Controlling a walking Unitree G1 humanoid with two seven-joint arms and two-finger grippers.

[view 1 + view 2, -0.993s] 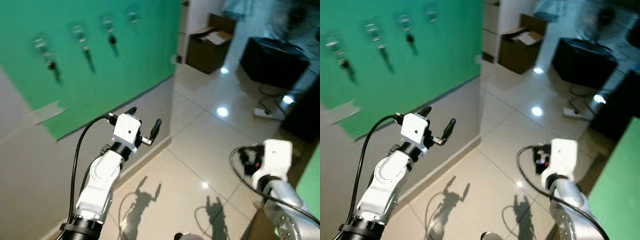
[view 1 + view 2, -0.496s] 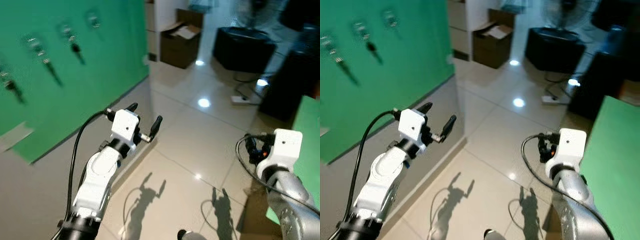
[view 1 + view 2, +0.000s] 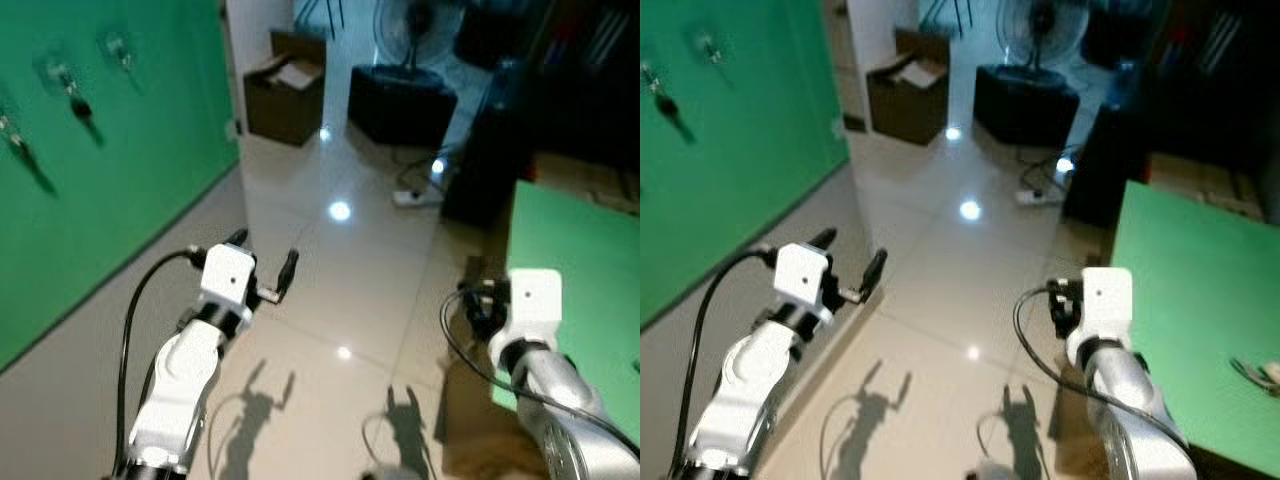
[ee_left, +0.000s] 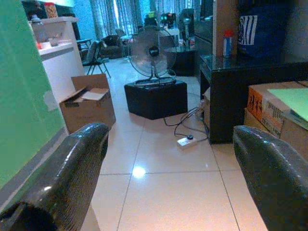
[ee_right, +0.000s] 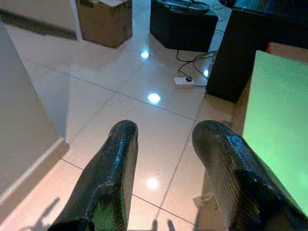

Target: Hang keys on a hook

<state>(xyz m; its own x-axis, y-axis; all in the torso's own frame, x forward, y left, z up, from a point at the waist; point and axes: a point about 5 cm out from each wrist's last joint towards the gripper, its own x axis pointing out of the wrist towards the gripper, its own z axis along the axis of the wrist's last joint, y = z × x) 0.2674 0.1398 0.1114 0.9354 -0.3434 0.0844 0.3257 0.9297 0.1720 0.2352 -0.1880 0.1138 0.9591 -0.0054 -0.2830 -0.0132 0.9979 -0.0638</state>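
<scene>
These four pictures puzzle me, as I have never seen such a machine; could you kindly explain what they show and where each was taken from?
This is a walking humanoid robot with two white and silver arms. Each arm ends in a claw of two black fingers. Two pictures come from cameras in its head, looking forward and down: the left claw is raised and open, the right claw is about as high. The other two come from cameras on the wrists, looking out between each claw's fingers. Both claws hold nothing.

On the green wall to the robot's left, keys hang from hooks. Ahead lie a shiny tiled floor, a cardboard box, a fan and a power strip. A green table stands to its right, with something small on it, too blurred to name.
</scene>
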